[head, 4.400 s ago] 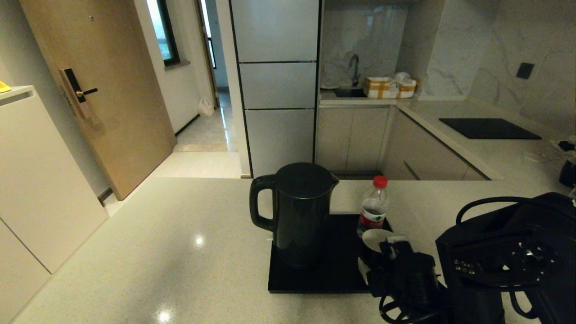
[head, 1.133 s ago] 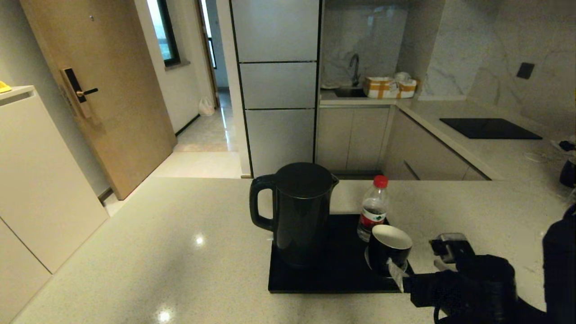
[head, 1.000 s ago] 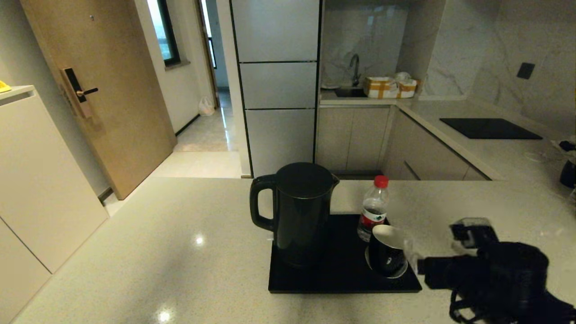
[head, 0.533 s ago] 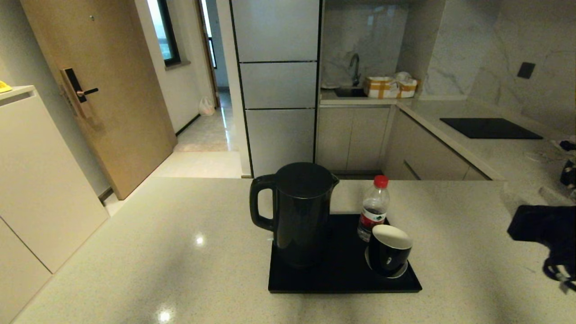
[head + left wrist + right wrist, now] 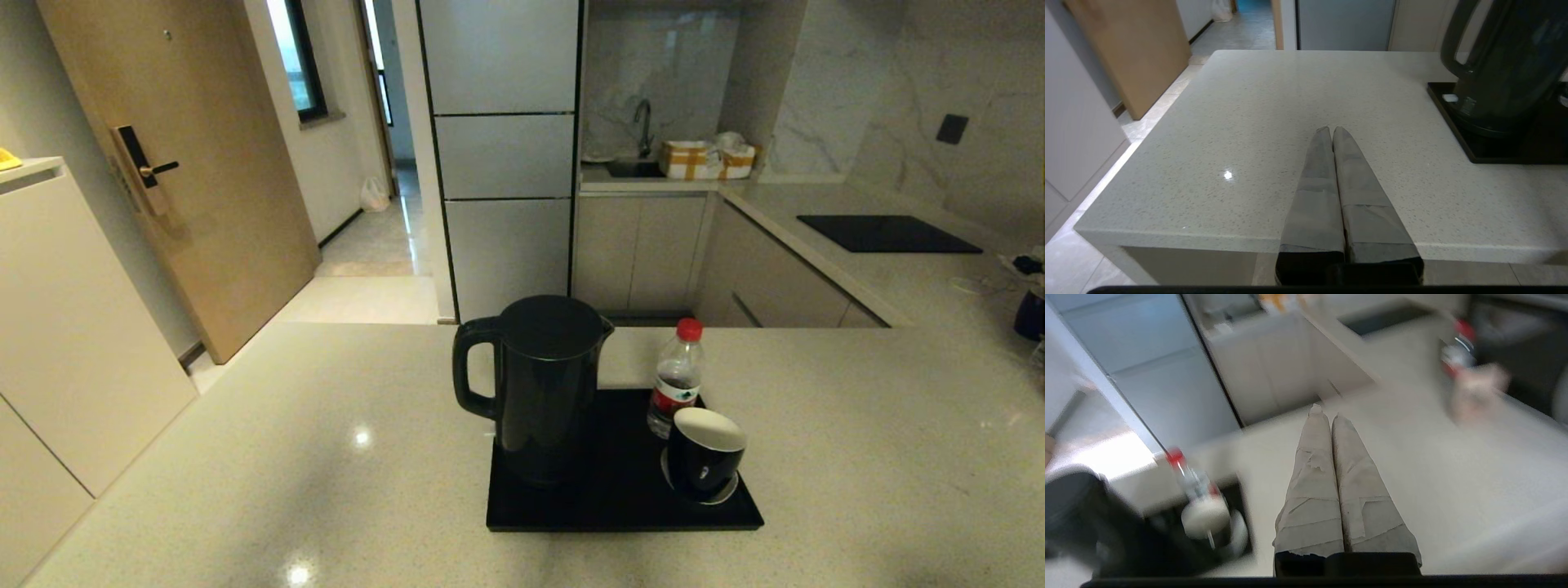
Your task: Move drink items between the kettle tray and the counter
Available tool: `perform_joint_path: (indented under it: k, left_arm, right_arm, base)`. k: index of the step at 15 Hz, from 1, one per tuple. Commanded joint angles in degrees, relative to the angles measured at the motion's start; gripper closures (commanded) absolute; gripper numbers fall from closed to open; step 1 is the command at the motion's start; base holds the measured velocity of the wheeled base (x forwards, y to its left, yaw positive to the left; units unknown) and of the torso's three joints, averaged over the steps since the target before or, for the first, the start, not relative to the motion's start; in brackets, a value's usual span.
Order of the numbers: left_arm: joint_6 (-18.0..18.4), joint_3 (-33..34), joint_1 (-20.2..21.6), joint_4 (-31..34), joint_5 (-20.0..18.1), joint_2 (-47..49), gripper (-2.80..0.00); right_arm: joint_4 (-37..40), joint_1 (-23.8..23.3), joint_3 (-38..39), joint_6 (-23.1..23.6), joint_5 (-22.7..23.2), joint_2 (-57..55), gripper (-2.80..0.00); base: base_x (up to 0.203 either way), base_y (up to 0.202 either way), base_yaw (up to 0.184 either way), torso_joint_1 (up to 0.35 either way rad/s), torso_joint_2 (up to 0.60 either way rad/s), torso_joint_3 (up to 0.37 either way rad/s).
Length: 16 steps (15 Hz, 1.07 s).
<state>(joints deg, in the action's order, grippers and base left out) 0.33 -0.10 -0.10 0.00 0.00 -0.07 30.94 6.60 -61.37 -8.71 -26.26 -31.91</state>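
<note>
I hold both arms back off the counter [image 5: 245,457], so nothing blocks my head camera's look at the tray [image 5: 608,510]. My left gripper [image 5: 1332,130] hangs low over the counter's near edge, jaws pressed together and empty, with the kettle [image 5: 1502,61] ahead of the tips and off to the side toward the robot's right. My right gripper [image 5: 1325,412] is also closed on nothing, high above the worktop, the bottle [image 5: 1190,477] and cup [image 5: 1206,516] well off to one side of its jaws. All three drink items sit on the tray: the tall black kettle, handle toward the robot's left; the clear, red-capped bottle touching or just behind the cup; the black, white-lined cup on a saucer [image 5: 725,494].
</note>
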Motion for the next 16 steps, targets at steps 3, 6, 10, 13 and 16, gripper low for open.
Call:
perform_joint_path:
  k: [3,6,10,13,16]
  left_arm:
    - [0.0,0.0,0.0,0.0,0.0,0.0,0.00]
    - [0.0,0.0,0.0,0.0,-0.1,0.0,0.00]
    - [0.0,0.0,0.0,0.0,-0.1,0.0,0.00]
    - [0.0,0.0,0.0,0.0,0.0,0.1,0.00]
    - [0.0,0.0,0.0,0.0,0.0,0.0,0.00]
  right_arm:
    - [42.3,-6.6,-19.0,-0.6,11.8,18.1,0.00]
    - [45.7,-6.7,-13.2,2.8,14.3,29.0,0.00]
    - [37.7,-6.8,0.2,1.7,23.8,32.1,0.00]
    - [14.7,-6.8,17.3,0.8,28.1,32.0,0.00]
    - [-5.0,-6.8,30.0,1.0,29.6,32.0,0.00]
  base:
    - [0.000,0.000,0.000,0.000,0.00,0.000]
    - [0.000,0.000,0.000,0.000,0.00,0.000]
    - [0.000,0.000,0.000,0.000,0.00,0.000]
    - [0.000,0.000,0.000,0.000,0.00,0.000]
    - [0.000,0.000,0.000,0.000,0.00,0.000]
